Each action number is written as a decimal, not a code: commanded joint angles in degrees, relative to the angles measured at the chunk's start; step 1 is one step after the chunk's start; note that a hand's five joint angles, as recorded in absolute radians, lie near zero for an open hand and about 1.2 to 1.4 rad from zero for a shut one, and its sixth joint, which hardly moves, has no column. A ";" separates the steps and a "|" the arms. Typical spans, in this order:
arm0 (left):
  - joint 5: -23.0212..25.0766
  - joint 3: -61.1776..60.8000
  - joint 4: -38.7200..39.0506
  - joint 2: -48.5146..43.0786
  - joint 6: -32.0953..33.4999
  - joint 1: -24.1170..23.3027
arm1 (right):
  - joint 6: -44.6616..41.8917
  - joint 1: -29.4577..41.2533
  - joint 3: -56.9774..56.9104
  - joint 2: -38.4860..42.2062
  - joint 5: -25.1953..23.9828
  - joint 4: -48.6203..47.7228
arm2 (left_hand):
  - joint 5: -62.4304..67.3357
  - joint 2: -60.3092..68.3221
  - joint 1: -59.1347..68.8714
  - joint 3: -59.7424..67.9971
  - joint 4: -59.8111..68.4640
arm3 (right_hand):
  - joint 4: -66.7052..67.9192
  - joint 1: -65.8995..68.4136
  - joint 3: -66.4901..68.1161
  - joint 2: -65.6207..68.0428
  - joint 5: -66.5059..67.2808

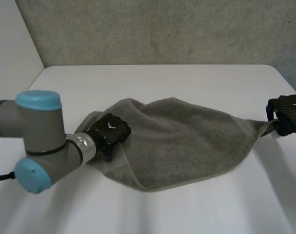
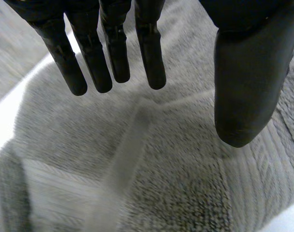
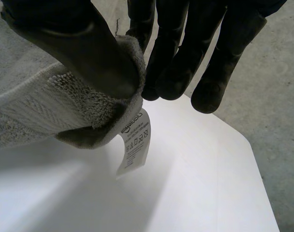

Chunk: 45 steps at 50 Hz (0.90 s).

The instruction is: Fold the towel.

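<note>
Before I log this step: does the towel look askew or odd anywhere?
Yes. The towel lies rumpled, not flat, drawn to a point where the right hand pinches one corner, care label dangling. The left hand is open over the opposite end.
</note>
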 commanded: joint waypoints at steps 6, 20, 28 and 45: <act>-0.35 9.27 -5.99 -6.28 -0.30 0.06 | -2.31 0.23 1.56 -0.15 -0.78 -0.55 | -1.25 -1.65 -1.43 -1.73 -1.71 | 3.51 4.05 3.00 4.32 3.06; -0.79 12.53 -6.79 -8.75 -0.39 -0.47 | -3.02 1.02 2.00 -0.15 -0.87 -0.55 | -7.14 -7.54 -7.32 -7.62 -7.60 | 3.51 4.05 3.00 4.32 3.06; -1.40 14.46 -9.86 -9.89 -0.31 -0.56 | -3.02 1.02 2.00 -0.15 -0.87 -0.64 | -5.96 -6.36 -6.14 -6.44 -6.42 | 3.51 4.05 3.00 4.32 3.06; -2.72 15.16 -12.23 -9.45 -0.31 -0.47 | -3.02 1.02 2.00 -0.15 -0.87 -0.72 | 16.91 16.51 16.73 16.43 16.46 | 3.51 4.05 3.00 4.32 3.06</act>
